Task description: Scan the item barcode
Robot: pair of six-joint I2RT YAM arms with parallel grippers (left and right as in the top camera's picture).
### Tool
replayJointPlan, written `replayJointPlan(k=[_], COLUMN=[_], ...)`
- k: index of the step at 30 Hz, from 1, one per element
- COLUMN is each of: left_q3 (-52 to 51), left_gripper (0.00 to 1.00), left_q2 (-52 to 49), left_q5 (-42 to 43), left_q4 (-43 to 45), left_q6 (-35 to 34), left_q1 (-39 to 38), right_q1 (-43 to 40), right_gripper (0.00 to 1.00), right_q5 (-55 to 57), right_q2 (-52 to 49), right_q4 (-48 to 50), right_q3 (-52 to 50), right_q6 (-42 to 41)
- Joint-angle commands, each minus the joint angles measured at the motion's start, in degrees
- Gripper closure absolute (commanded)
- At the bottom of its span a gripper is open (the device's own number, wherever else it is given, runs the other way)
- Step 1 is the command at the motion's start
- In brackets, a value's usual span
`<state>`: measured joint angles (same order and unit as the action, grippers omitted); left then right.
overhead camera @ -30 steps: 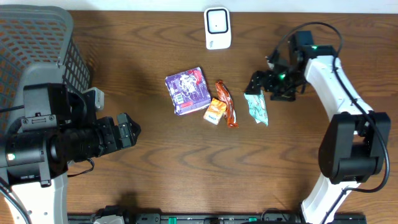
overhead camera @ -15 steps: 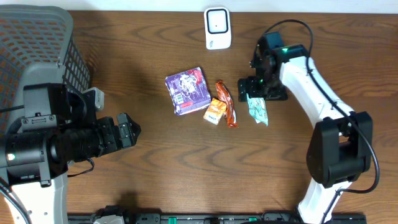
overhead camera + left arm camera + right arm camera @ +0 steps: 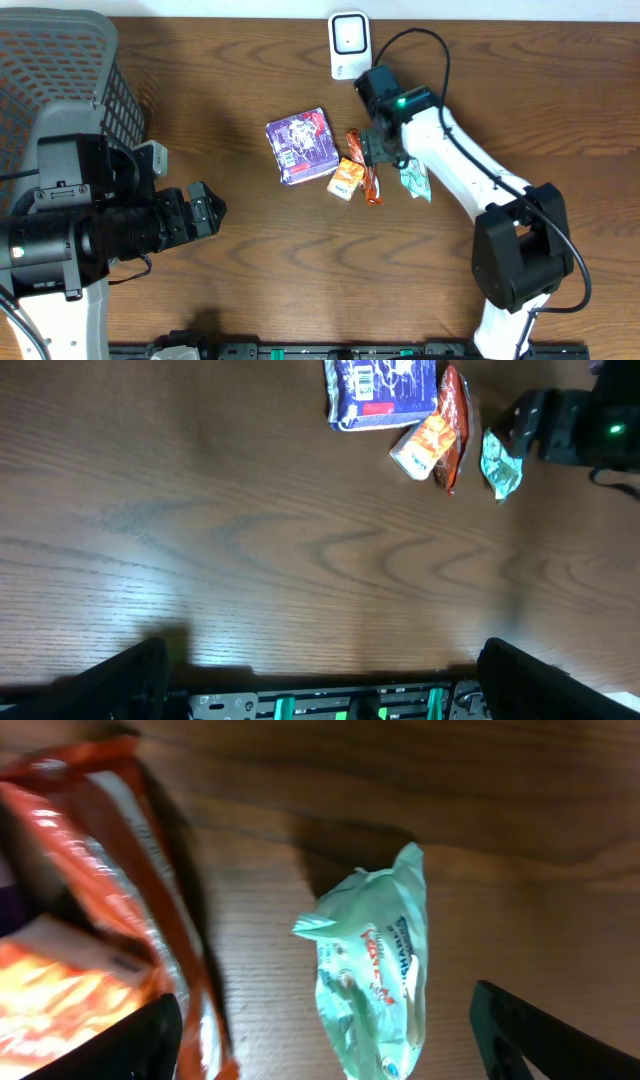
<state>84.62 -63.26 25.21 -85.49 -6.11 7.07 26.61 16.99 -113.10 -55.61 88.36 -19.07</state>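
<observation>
Several packets lie mid-table: a purple pack [image 3: 302,146] with a barcode, a small orange pack [image 3: 345,180], a long red-orange wrapper [image 3: 368,178] and a crumpled green packet [image 3: 414,180]. The white scanner [image 3: 350,45] stands at the far edge. My right gripper [image 3: 384,152] hovers open between the red-orange wrapper [image 3: 120,870] and the green packet [image 3: 375,980]. In the right wrist view the green packet lies on the table between its fingers [image 3: 125,1040], and I cannot tell whether they touch it. My left gripper [image 3: 205,210] is open and empty at the left, far from the packets [image 3: 385,390].
A grey mesh basket [image 3: 60,70] stands at the far left, behind the left arm. The table's front edge with a black rail [image 3: 330,705] runs well below the left gripper. Bare wood lies between the left gripper and the packets.
My right arm has swung left, from the right side of the green packet to above its left side, by the red-orange wrapper. The left arm and the packets have not moved.
</observation>
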Motion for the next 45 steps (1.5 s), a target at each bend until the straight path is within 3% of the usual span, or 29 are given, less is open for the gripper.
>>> replayJointPlan(k=[1,14,15,18,21,26,29,30,37,40,45], left_q3=[-0.13,-0.13,-0.13,-0.13,-0.13,-0.13,-0.13,-0.13,-0.13,-0.13,-0.13], left_gripper=[0.02,0.02,0.02,0.02,0.02,0.02,0.02,0.02,0.02,0.02,0.02], left_q2=[-0.07,-0.07,-0.07,-0.07,-0.07,-0.07,-0.07,-0.07,-0.07,-0.07,-0.07], left_q5=[0.26,0.26,0.26,0.26,0.26,0.26,0.26,0.26,0.26,0.26,0.26], left_q4=[-0.17,-0.17,-0.17,-0.17,-0.17,-0.17,-0.17,-0.17,-0.17,-0.17,-0.17], left_q6=[0.28,0.28,0.28,0.28,0.28,0.28,0.28,0.28,0.28,0.28,0.28], left_q1=[0.2,0.2,0.2,0.2,0.2,0.2,0.2,0.2,0.2,0.2,0.2], right_q1=[0.39,0.42,0.28,-0.07,-0.04,-0.15,-0.15,-0.15,-0.15,-0.24,-1.95], right_gripper=[0.17,0.29,0.33,0.58,0.73,0.7,0.53,0.52,0.54,0.63,0.99], right_q5=[5.51,6.47,6.47,6.45,6.34,4.92,5.01,5.25,5.16,2.75,-3.74], right_q2=[-0.5,-0.5,-0.5,-0.5,-0.5,-0.5,-0.5,-0.5,-0.5,-0.48,-0.46], right_q4=[1.16,10.51,11.1,11.56,11.74,11.91,11.87,12.13,17.73,17.64,16.37], right_q3=[-2.69,-14.14,-14.36,-14.38,-14.38,-14.38,-14.4,-14.64,-20.13,-19.98,-17.38], right_q6=[-2.78,-2.82,-2.82,-4.5,-6.21,-6.19,-5.51,-5.51,-5.6,-5.57,-5.57])
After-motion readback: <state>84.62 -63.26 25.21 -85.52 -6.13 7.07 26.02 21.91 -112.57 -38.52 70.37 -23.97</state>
